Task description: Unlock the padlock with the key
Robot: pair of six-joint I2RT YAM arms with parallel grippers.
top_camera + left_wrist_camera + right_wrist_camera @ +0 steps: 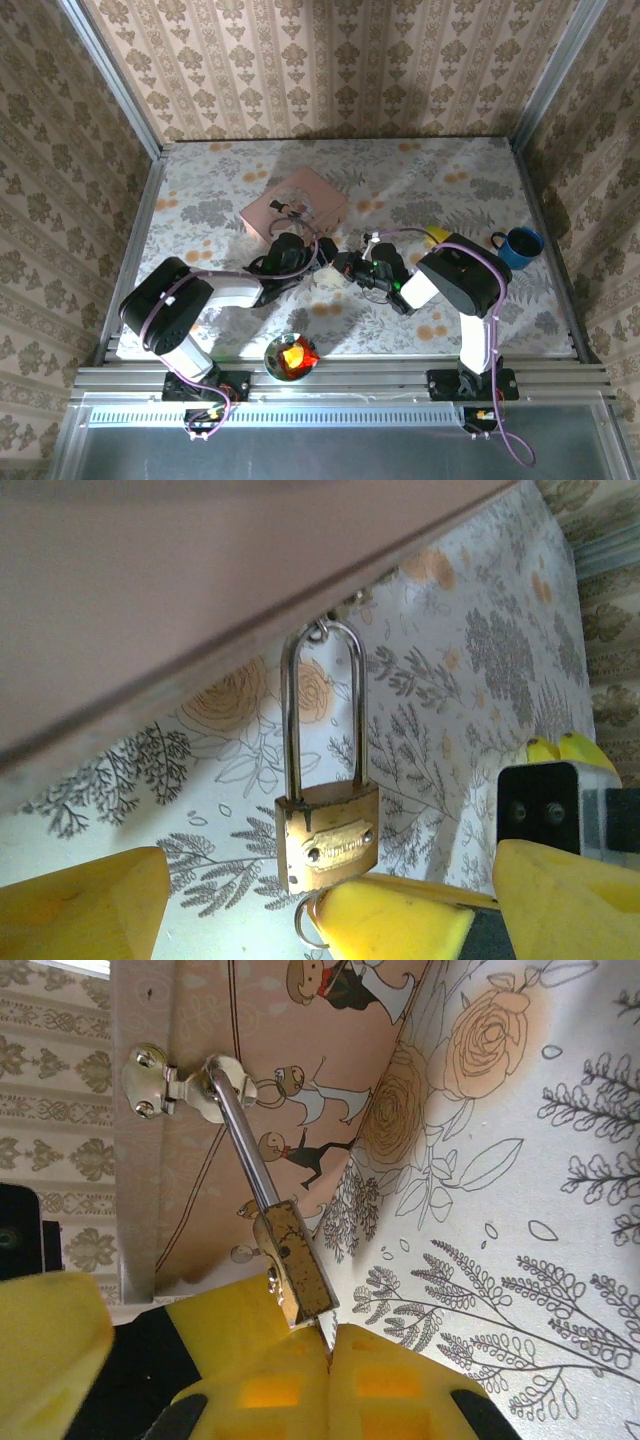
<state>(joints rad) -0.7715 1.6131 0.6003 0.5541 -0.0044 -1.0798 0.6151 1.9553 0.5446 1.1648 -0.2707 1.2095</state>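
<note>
Padlock, beyond the bowl at the worktop's near edge, is hanging from the pink box's latch. Left fingers are standing wide apart around it, not touching; right fingers are pressing together under it, key hidden.

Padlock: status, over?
Left gripper open, straddling padlock. Right gripper shut on key at padlock's base. Shackle closed, hung on pink box hasp. No obstruction seen.

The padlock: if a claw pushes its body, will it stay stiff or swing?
Probably it swings: the padlock is anchored only by its long thin shackle, looped through a small hasp. Its brass body likely feels heavy for its size.
</note>
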